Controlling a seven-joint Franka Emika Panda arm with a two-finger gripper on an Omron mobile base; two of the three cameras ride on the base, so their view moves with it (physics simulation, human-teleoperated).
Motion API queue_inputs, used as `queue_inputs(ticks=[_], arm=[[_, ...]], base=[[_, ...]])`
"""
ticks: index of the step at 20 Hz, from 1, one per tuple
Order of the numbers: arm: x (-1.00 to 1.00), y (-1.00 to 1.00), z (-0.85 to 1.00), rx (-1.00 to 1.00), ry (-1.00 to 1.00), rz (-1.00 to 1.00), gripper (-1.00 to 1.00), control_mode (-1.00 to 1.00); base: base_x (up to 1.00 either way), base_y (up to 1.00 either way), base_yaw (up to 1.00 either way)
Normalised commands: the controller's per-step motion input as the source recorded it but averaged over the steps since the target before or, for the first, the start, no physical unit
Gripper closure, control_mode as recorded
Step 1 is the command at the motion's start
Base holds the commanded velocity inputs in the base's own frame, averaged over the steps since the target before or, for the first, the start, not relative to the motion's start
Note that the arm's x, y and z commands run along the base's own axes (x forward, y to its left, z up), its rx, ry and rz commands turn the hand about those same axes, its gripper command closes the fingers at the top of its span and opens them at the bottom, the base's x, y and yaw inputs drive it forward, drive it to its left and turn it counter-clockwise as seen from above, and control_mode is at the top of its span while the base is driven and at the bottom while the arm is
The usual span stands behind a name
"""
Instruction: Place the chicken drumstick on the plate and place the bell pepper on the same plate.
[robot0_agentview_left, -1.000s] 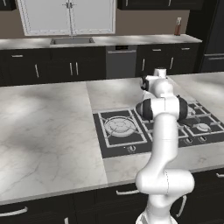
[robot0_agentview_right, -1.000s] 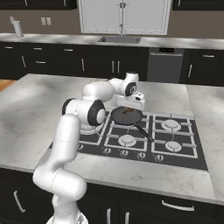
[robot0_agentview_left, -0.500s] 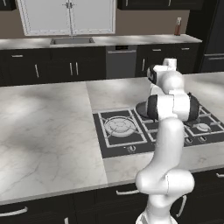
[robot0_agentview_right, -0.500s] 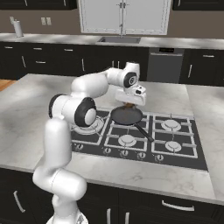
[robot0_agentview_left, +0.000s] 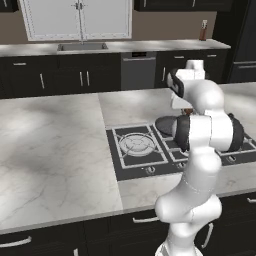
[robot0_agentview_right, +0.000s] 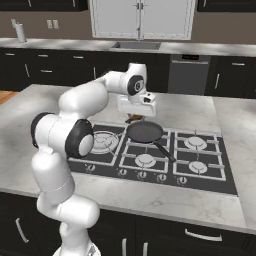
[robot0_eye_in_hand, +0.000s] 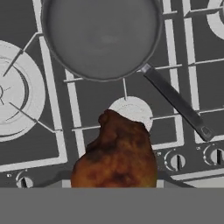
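Note:
My gripper is shut on the chicken drumstick, a brown-orange lump that hangs close below the hand camera and hides the fingertips. It also shows as a small brown bit under the white hand and beside the arm. The hand hovers above the stove at the near-left edge of the dark grey pan. The plate and the bell pepper are out of view.
The black stove has several burners and a row of knobs along its front. The pan's handle runs toward the knobs. Marble counter spreads to the left. A sink and dark cabinets line the back wall.
The arm's wrist has risen from the pan and drawn back toward my base, carrying the drumstick with it. The grip has stayed the same.

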Motion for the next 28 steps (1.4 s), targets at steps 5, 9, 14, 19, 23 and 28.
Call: queue_inputs(ticks=[5, 9, 14, 19, 23, 28], arm=[[-0.77, 0.4, 0.3, -0.01, 0.0, 0.12, 1.0, -1.0], [-0.73, 0.45, 0.14, 0.0, 0.0, 0.07, 1.0, -1.0], [-0.54, 0.42, 0.2, 0.0, 0.0, 0.0, 1.0, -1.0], [-0.09, 0.2, 0.18, 0.0, 0.0, 0.0, 1.0, -1.0], [-0.01, 0.0, 0.04, 0.0, 0.0, 0.0, 1.0, -1.0], [0.0, 0.0, 0.02, 0.0, 0.0, 0.0, 1.0, -1.0]], base=[[0.0, 0.0, 0.0], [0.0, 0.0, 0.0], [0.0, 0.0, 0.0], [0.0, 0.0, 0.0], [0.0, 0.0, 0.0], [0.0, 0.0, 0.0]])
